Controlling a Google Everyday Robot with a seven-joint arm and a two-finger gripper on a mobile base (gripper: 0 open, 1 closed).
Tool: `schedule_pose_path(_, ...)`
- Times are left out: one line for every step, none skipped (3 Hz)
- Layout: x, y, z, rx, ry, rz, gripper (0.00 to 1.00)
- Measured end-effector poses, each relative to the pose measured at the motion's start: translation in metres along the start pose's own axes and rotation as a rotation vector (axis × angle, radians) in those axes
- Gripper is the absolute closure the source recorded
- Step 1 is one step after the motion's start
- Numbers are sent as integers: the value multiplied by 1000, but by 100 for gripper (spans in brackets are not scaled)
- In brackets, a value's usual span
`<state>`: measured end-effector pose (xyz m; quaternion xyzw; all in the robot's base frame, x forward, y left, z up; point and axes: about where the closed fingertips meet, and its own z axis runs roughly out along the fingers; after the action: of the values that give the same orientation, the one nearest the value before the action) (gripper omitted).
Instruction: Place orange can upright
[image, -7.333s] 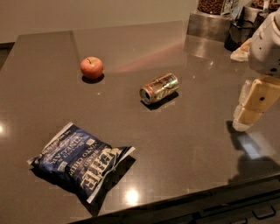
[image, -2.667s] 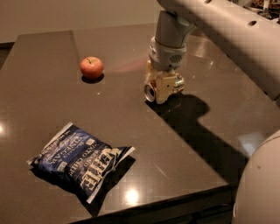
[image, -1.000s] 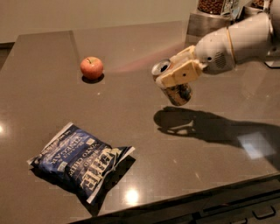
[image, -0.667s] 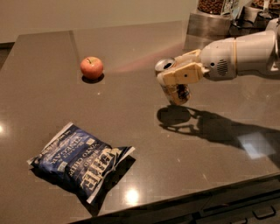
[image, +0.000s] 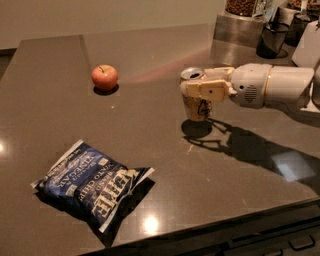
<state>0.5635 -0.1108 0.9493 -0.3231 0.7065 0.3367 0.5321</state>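
The orange can stands nearly upright, silver top up, just above or touching the dark table right of centre; its shadow lies directly under it. My gripper reaches in from the right with a white arm and is shut on the can, its cream fingers clasping the upper half.
A red apple sits at the back left. A blue chip bag lies at the front left. A metal box and a dark cup stand at the back right corner. The table's front edge runs along the bottom.
The gripper picked the lying can off the table, turned it from tilted to nearly upright and lowered it toward the surface. The apple and chip bag have not moved.
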Motion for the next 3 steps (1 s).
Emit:
schedule_pose_path(7, -4, 0, 37, -85, 43, 100)
schedule_pose_path(12, -7, -1, 67, -159, 66, 87)
schedule_pose_path(16, -8, -1, 90, -222, 83, 62)
